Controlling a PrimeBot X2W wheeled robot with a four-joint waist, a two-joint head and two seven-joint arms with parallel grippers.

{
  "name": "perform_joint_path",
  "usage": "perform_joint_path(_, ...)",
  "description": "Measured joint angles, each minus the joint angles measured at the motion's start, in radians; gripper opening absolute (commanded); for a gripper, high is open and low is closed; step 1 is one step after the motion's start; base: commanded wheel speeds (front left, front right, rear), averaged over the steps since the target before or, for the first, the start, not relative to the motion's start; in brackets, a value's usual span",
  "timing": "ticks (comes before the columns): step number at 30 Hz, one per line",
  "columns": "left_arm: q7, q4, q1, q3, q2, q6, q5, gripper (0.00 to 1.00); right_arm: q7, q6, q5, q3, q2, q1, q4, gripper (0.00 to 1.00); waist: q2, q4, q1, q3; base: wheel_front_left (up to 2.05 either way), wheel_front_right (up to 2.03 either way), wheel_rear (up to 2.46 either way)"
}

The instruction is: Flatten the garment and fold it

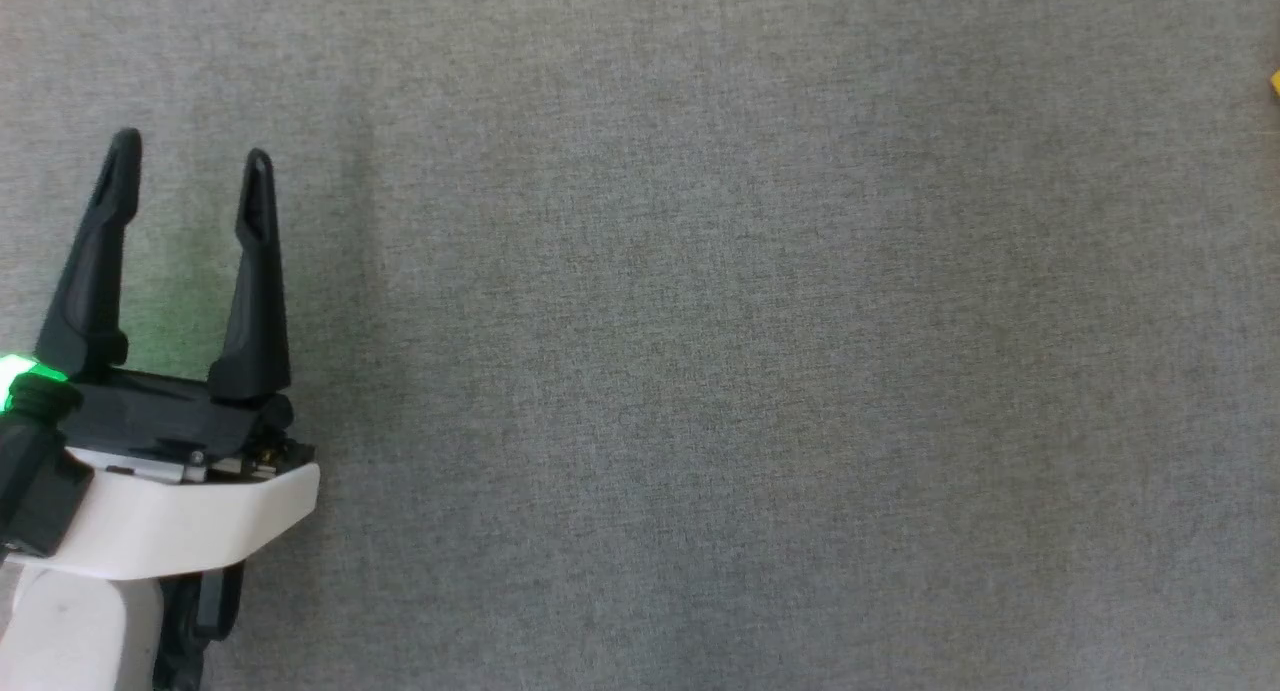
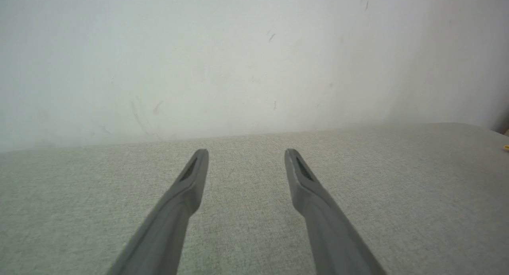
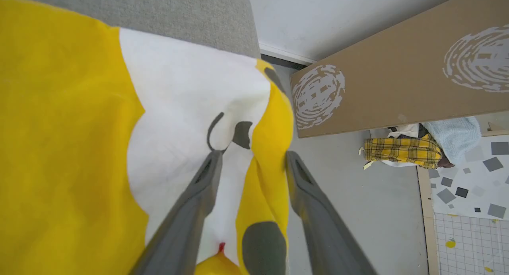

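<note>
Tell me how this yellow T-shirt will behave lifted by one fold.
Likely floppy: the yellow T-shirt ripples and bunches between the open fingers of the right hand. Probably light, thin cloth that will drape. At the edge of the grey surface, it might slide off if pushed.

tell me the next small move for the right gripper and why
Probably ease the right gripper back off the garment: its jaws stand open astride a raised yellow fold, pinching nothing. The cloth there is rumpled near the edge of the grey surface, so a fresh grasp elsewhere seems likelier to flatten it.
</note>
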Motion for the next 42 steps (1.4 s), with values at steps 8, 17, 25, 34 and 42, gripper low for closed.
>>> perform_joint_path(8, -0.024, 0.061, 0.001, -0.012, -0.027, 0.006, 0.0, 1.0, -0.034, 0.0, -0.006, -0.017, -0.009, 0.003, 0.039, 1.0, 0.0, 0.013, 0.0, -0.056, 0.0, 0.0, 0.0)
perform_joint_path(17, -0.063, 0.137, 0.033, -0.02, -0.092, 0.023, 0.0, 1.0, -0.128, 0.0, 0.009, 0.005, 0.031, 0.077, 0.019, 1.0, 0.0, 0.032, -0.0001, -0.171, 0.0, 0.0, 0.0)
perform_joint_path(25, -0.071, 0.178, 0.144, -0.005, -0.143, 0.037, -0.001, 1.0, -0.236, 0.0, 0.024, 0.04, 0.182, 0.186, -0.105, 1.0, 0.0, 0.053, -0.0003, -0.314, 0.0, 0.0, 0.0)
perform_joint_path(34, -0.071, 0.23, 0.223, 0.0, -0.185, 0.032, -0.036, 1.0, -0.374, 0.0, -0.035, 0.104, 0.391, 0.288, -0.231, 1.0, 0.0, 0.079, -0.0003, -0.463, 0.0, 0.0, 0.0)
perform_joint_path(42, -0.072, 0.286, 0.241, -0.021, -0.218, 0.018, -0.036, 1.0, -0.404, 0.0, -0.111, 0.109, 0.547, 0.383, -0.342, 1.0, 0.0, 0.111, -0.0002, -0.567, 0.0, 0.0, 0.0)
